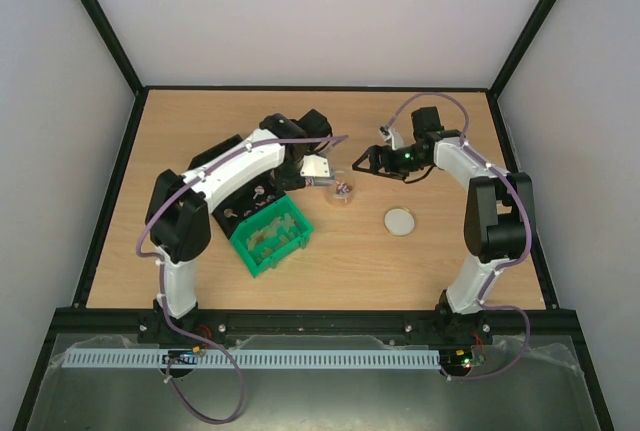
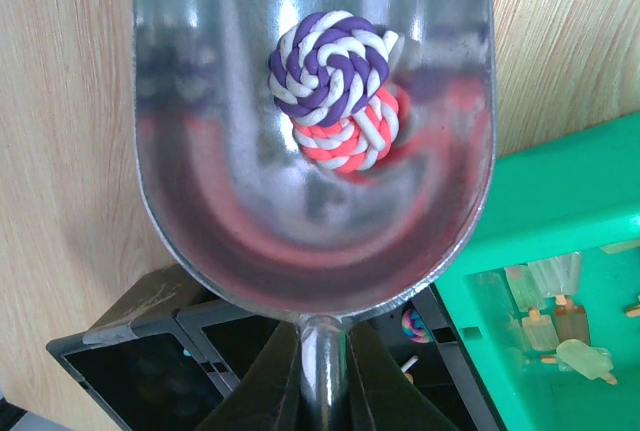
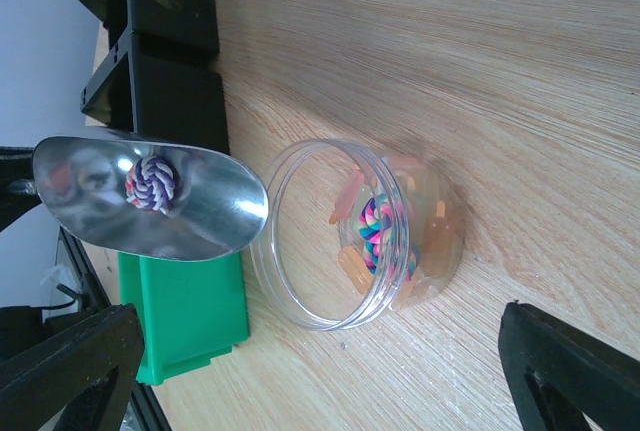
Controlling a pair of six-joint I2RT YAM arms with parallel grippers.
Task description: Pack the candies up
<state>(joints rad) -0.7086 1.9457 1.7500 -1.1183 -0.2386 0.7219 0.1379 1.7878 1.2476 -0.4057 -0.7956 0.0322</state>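
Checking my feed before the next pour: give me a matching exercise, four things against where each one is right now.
Things:
1. metal scoop
2. clear plastic cup
3. round white lid
4. purple-and-white swirl candy

Places:
A. lying in the scoop
B. flat on the table, apart from the cup
C. gripped by its handle in the left fingers
D. lidless, candies inside, in front of the open right fingers

Pairs: 1-C, 2-D, 3-B, 4-A
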